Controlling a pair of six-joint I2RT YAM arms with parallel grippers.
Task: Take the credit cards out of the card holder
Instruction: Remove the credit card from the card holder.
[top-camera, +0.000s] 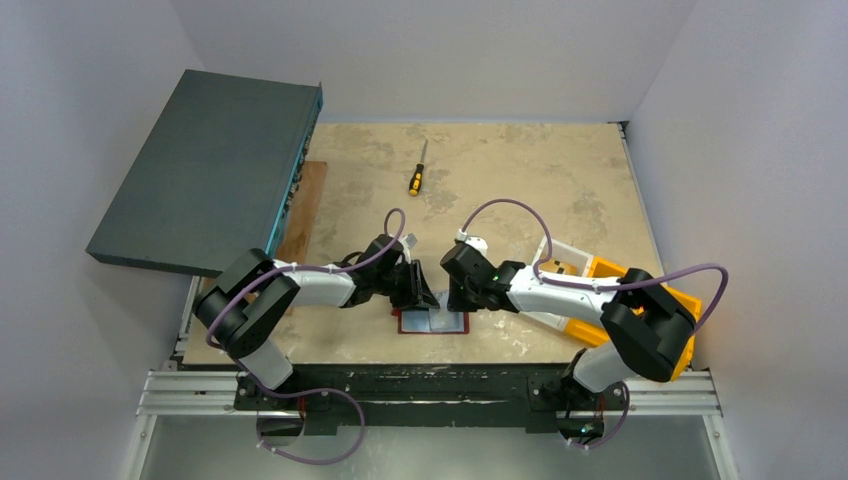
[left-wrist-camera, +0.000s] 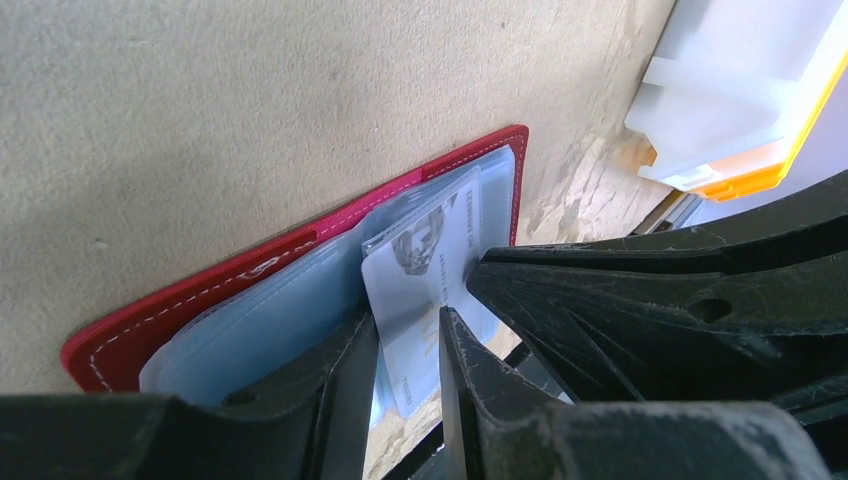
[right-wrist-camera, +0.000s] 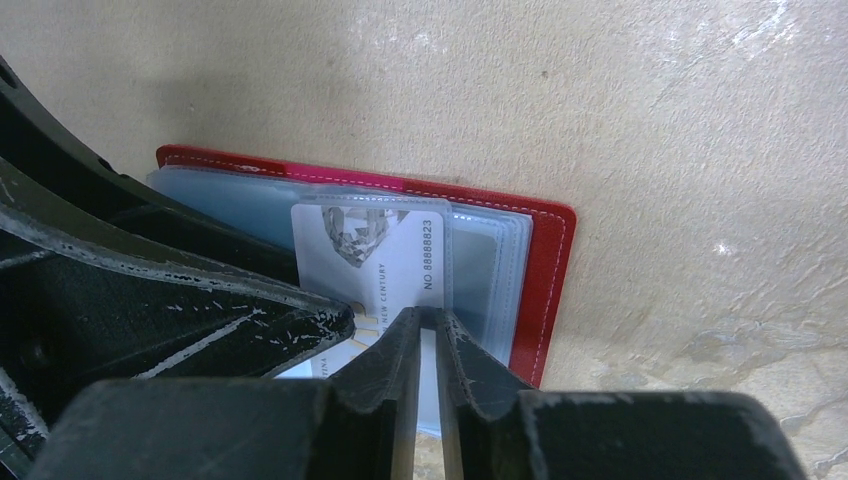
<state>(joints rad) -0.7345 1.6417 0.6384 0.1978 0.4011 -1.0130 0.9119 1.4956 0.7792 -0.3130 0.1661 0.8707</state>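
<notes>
Card holder (top-camera: 433, 322) — lies open flat on the counter (top-camera: 520, 180) between both arms; one credit card (left-wrist-camera: 420, 260) half out of its clear sleeve. Thin, stiff, slick: pinch its free short edge. Left gripper (left-wrist-camera: 408, 330) jaws narrow, astride the card; right gripper (right-wrist-camera: 425, 325) jaws nearly closed — grip you cannot confirm

The card holder (right-wrist-camera: 548, 262) is deep red with white stitching round its edge, and its sleeves are a cloudy pale blue. The card (right-wrist-camera: 400, 258) is silver-grey with dark print and a touch of gold. The fingers (right-wrist-camera: 485, 395) are black, scuffed white. The worktop (top-camera: 500, 170) is mottled beige. The screwdriver (top-camera: 416, 178) handle is yellow and black, and the bin (top-camera: 612, 268) is white and orange.
</notes>
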